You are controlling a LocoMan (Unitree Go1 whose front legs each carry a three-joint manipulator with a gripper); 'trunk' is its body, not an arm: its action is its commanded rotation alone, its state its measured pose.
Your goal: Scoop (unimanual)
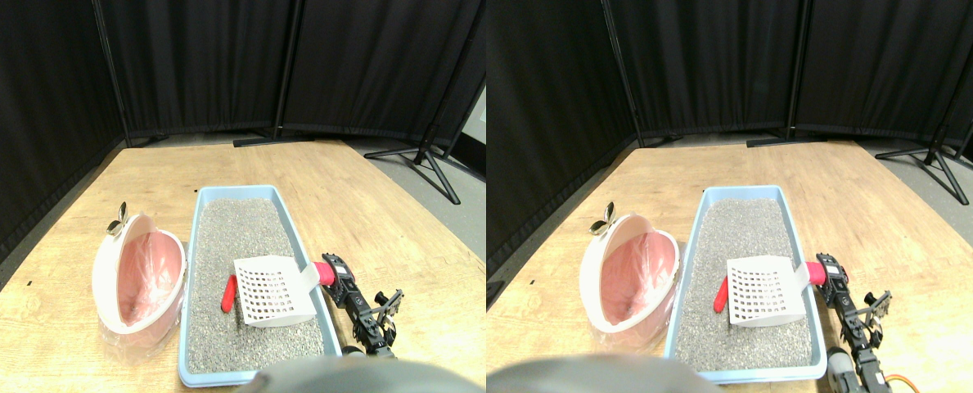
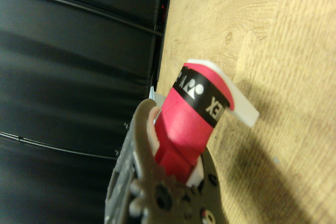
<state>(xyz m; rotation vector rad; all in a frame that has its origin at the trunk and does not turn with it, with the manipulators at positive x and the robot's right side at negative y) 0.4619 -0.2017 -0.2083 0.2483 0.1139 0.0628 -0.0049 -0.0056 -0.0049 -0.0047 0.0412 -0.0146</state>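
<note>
The right gripper (image 1: 332, 272) is clamping the scoop's (image 1: 272, 291) red-wrapped handle (image 2: 191, 114), apparently firmly. The slotted head is lying over the litter tray's (image 1: 201, 214) near right area, while the red piece (image 1: 229, 293) is lying just beyond its left edge.

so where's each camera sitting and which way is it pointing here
Stereo pair view: on the robot's body, facing forward and down at the light blue litter tray, white slotted scoop and pink lined bin; the right gripper enters from the lower right.
Wrist view: on the right manipulator, looking along the gripper, turned on its side, toward the wooden tabletop and black curtain.
Both show the scoop's red wrapped handle clamped in the jaws.
</note>
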